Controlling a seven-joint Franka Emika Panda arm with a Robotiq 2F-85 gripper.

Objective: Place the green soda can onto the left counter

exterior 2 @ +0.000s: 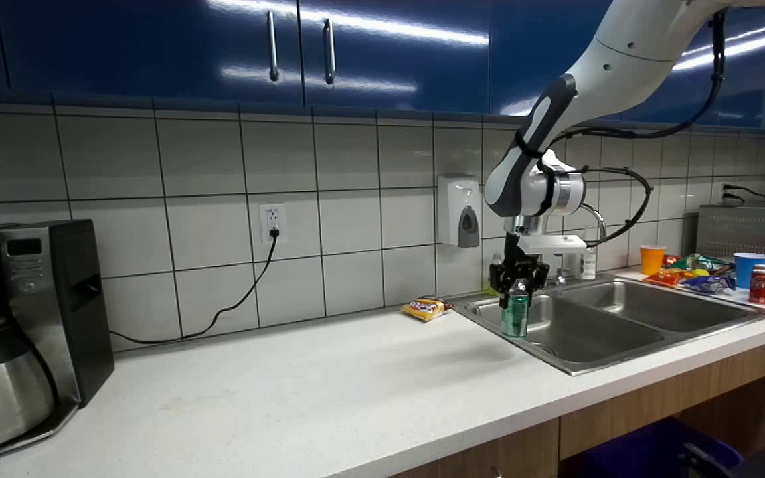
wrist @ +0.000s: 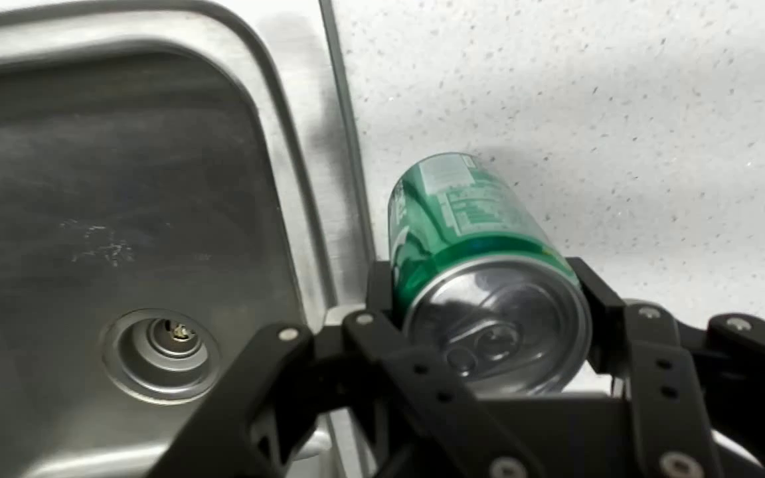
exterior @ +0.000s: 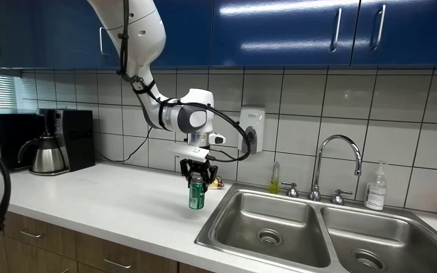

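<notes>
The green soda can point(exterior: 196, 198) is upright, with its silvery top facing up. It also shows in an exterior view point(exterior 2: 515, 320) and in the wrist view point(wrist: 472, 206). My gripper point(exterior: 197, 185) is shut on the can's upper part, one finger on each side, as the wrist view shows point(wrist: 485, 289). The can appears held a little above the left counter point(exterior: 108, 197), close beside the sink's edge. The off-white counter also shows in an exterior view point(exterior 2: 289, 398) and in the wrist view point(wrist: 655, 133). The gripper hides part of the can's top.
The steel double sink point(exterior: 208, 237) adjoins the counter, with a faucet point(exterior: 319, 159) behind. A snack bag point(exterior 2: 425, 308) lies near the wall. A coffee maker point(exterior 2: 67, 305) stands at the counter's far end. Beyond the sink are a red can point(exterior 2: 764, 285) and cups.
</notes>
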